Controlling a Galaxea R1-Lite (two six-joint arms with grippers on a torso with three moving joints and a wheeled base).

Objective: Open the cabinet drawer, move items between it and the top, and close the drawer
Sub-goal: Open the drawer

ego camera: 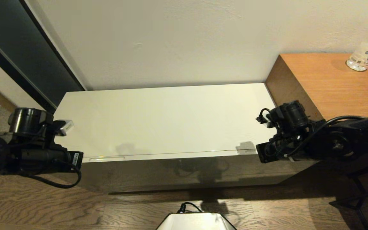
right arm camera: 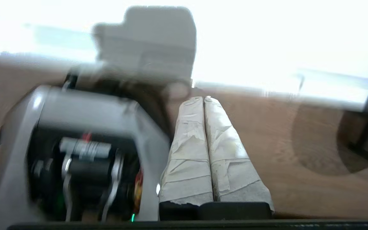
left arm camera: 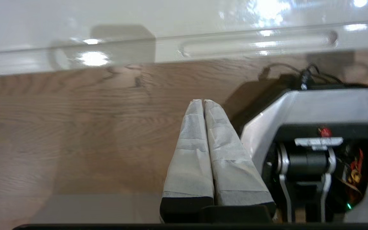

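The low cream cabinet (ego camera: 171,166) stands against the wall. Its glossy top (ego camera: 164,121) shows only shadows and reflections. The drawer (ego camera: 184,174) sits shut under the top's front edge, with one slot handle (ego camera: 106,158) showing near its left end. My left arm (ego camera: 30,150) hangs in front of the cabinet's left end. My left gripper (left arm camera: 203,101) is shut and empty, short of the drawer front (left arm camera: 75,111) and below a slot handle (left arm camera: 257,43). My right arm (ego camera: 286,134) hovers at the cabinet's right end. My right gripper (right arm camera: 204,98) is shut on nothing.
A taller brown wood-grain desk (ego camera: 331,83) adjoins the cabinet on the right and carries a clear bottle (ego camera: 364,54). A dark panel (ego camera: 18,48) leans at the left. My base (ego camera: 195,222) is on the wooden floor in front. Black stand legs (ego camera: 359,198) are at the lower right.
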